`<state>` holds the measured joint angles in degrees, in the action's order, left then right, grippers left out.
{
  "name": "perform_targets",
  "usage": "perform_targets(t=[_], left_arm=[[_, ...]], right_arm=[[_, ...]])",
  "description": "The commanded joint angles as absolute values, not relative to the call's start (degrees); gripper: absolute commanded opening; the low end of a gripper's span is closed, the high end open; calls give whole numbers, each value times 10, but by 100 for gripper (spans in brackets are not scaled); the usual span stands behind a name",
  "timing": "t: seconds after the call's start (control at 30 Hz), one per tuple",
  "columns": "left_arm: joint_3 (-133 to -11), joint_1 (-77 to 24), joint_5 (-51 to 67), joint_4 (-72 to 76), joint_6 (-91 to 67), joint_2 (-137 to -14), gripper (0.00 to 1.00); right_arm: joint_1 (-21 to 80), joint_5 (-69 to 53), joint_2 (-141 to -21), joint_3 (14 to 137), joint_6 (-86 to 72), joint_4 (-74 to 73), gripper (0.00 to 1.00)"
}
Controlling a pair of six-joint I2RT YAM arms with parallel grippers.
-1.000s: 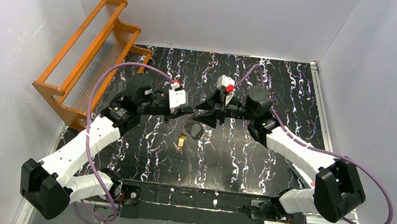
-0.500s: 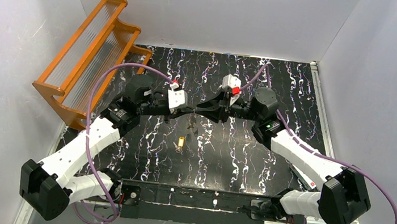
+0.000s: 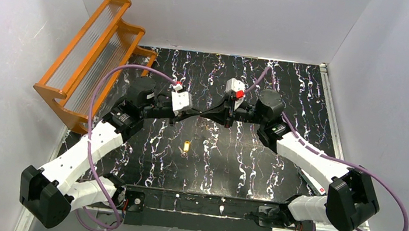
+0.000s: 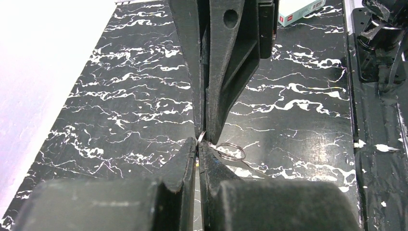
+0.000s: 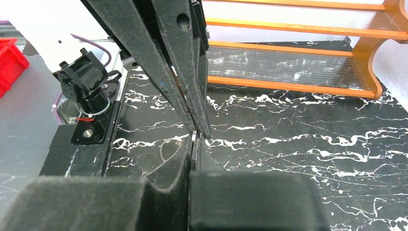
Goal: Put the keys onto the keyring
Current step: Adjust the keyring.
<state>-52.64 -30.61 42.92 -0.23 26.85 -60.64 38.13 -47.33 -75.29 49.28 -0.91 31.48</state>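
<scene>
top camera looks down from high behind the arms (image 3: 93,143). wrist cameras look close along their fingers (image 4: 185,166), facing each other. all share the black table (image 3: 256,157).

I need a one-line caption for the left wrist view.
Left pincer and right pincer, both shut, pinch the keyring tip to tip.

The keyring (image 4: 243,153), a thin silver-grey wire loop, hangs clear of the black marbled table (image 3: 256,157). It is pinched at one edge where the closed fingertips of the left gripper (image 4: 197,146) and right gripper (image 4: 204,136) meet. One key (image 3: 186,146), with a yellow-orange plastic head and a short metal blade, lies flat on the table, nearer the arm bases. The second key cannot be made out.
</scene>
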Motion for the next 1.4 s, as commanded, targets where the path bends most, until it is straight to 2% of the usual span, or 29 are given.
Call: perform_targets(t=[0.0,0.2,0.23,0.3,0.37,0.57,0.97,1.37], left_arm=[[-517,-309,453,17,265,-586,0],[-509,-309,442,8,278,-576,0],[-509,-309,434,-4,285,-573,8],[-509,-309,417,-32,306,-565,31],[-509,-309,396,-50,319,-557,45],[-511,-309,381,-66,323,-558,51],[-523,-319,451,-21,279,-607,30],[-513,-335,432,-9,275,-622,12]], right_arm=[[385,-477,-756,495,-4,336,1],[384,-467,-749,491,7,325,1],[384,-467,-746,491,19,316,1],[385,-467,-737,495,44,291,1],[384,-466,-732,502,71,256,1],[384,-478,-729,543,159,127,1],[384,-487,-764,624,183,-18,1],[384,-496,-773,636,166,-25,1]])
